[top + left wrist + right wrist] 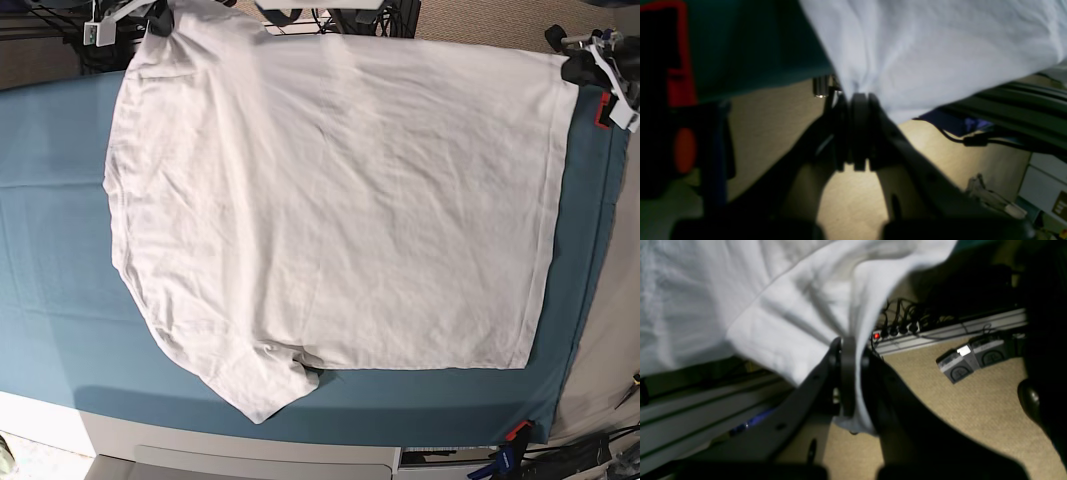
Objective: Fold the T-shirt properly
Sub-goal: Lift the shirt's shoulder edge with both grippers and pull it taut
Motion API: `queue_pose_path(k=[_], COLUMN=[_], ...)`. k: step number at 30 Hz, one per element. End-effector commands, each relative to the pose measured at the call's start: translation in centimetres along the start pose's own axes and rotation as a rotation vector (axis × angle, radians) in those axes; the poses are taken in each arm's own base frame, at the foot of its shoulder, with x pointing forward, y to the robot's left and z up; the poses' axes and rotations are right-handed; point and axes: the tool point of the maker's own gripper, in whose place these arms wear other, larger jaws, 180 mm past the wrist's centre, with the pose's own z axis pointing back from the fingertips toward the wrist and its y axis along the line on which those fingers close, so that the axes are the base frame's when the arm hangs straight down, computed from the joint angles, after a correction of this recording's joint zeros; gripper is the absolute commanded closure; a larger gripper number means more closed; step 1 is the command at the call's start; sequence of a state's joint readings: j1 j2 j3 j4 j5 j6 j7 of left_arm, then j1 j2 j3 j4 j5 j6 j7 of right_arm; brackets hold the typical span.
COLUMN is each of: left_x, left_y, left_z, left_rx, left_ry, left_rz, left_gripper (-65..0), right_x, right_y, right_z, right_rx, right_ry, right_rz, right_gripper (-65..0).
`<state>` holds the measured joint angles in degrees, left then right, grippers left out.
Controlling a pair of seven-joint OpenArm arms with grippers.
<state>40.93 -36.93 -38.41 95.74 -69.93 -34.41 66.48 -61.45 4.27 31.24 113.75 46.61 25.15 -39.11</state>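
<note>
Left gripper, at two o'clock: clenching a T-shirt corner. Right gripper, at eleven o'clock: pinching the other far corner. T-shirt held up over the teal sheet, spreading toward six; long axis running nine-to-three.

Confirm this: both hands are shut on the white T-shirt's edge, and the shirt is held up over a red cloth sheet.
Wrong on one count: the cloth sheet is teal, not red, as the base view shows. The rest holds: the left hand and the right hand are each shut on the white T-shirt, which is held up over that sheet.
</note>
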Motion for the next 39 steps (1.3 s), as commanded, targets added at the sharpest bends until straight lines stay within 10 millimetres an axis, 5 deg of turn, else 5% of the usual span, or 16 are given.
queue_pose_path(k=[1,10,18,21,28,39], left_x=[0.6,-1.2,-1.3,-0.1,4.9,10.3], left_y=[-0.1,-0.4,-0.9,-2.0,-3.9,-3.4], left_z=[0.6,0.4,0.3,0.4,0.8,1.1], left_rx=[0.002,-0.006,-0.014,-0.023,-0.003,0.056], left_ry=[-0.014,0.02,0.012,-0.007,-0.119,-0.252], left_rz=[-0.018,0.013,0.01,-0.044,-0.207,-0.294], left_gripper=[0.0,0.0,0.0,0.0,0.0,0.0], right_x=[-0.2,-2.3,-1.2,1.3,10.8,17.7], right_y=[-0.4,-0.8,0.3,2.4,6.9,4.2], right_z=[0.8,2.0,2.0,1.8,0.7,-4.3], right_rx=[-0.014,-0.032,0.009,0.066,0.114,0.028], right_ry=[0.01,0.083,0.046,-0.02,-0.294,-0.48], right_rz=[0.006,-0.004,-0.017,0.044,0.247,0.235], right_gripper=[0.0,0.0,0.0,0.0,0.0,0.0])
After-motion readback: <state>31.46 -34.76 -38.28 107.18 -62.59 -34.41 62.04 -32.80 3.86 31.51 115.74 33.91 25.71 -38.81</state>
